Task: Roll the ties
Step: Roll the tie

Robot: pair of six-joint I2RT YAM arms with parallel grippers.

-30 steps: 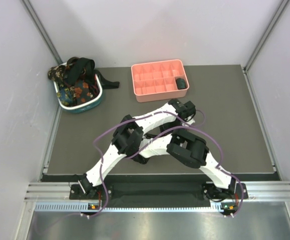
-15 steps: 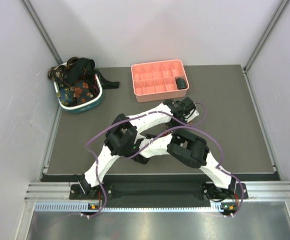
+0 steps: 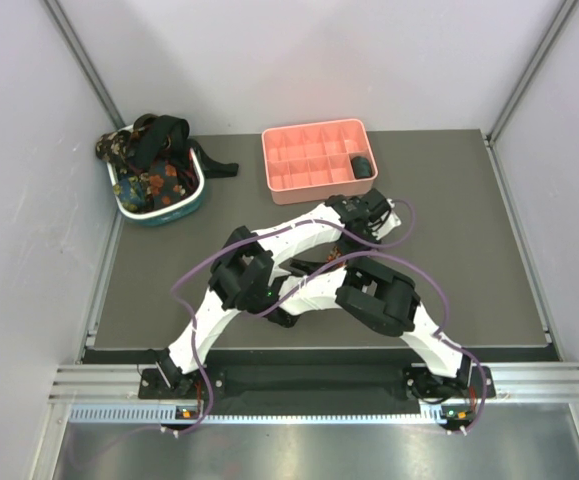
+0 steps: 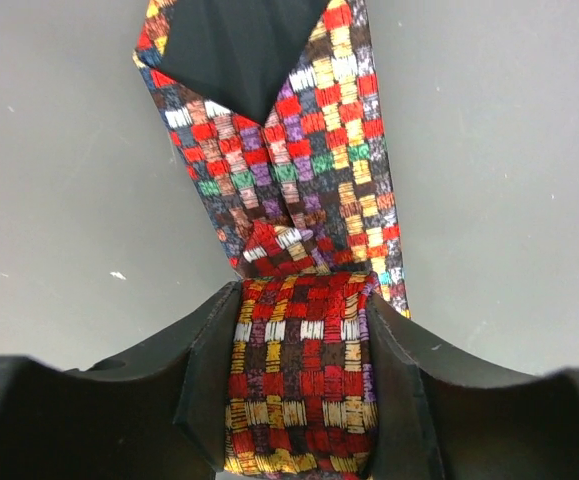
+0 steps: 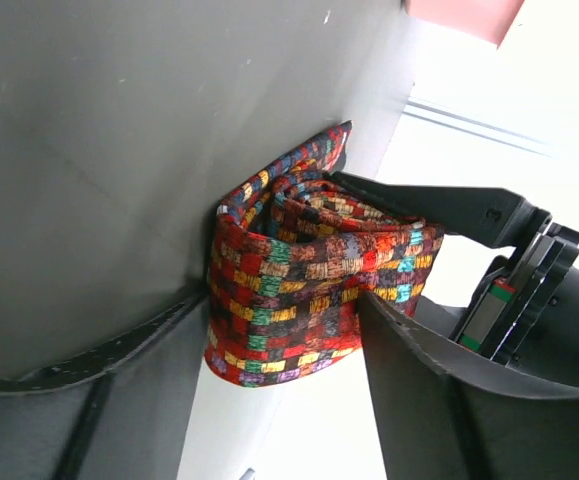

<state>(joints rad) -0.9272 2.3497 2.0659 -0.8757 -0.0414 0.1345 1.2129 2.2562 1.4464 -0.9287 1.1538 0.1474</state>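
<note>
Grip of left end effector point(image 4: 302, 295) clenched across the rolled part of the plaid tie point(image 4: 299, 380), probably so the coil cannot spring loose. Same roll bracketed from the opposite side by right end effector point(image 5: 284, 300); cannot tell whether pressing or slack. Unrolled length flat on the surface point(image 4: 59, 200), toward the back edge, just short of the pink tray point(image 3: 314, 155).

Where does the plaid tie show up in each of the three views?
Top external: partly hidden, just in front of the pink tray.
Left wrist: plaid tie rolled at bottom centre in the left gripper, tail running up.
Right wrist: mid-frame, inside the right gripper.
Shared landmark: the grey mat, in all three.
</note>
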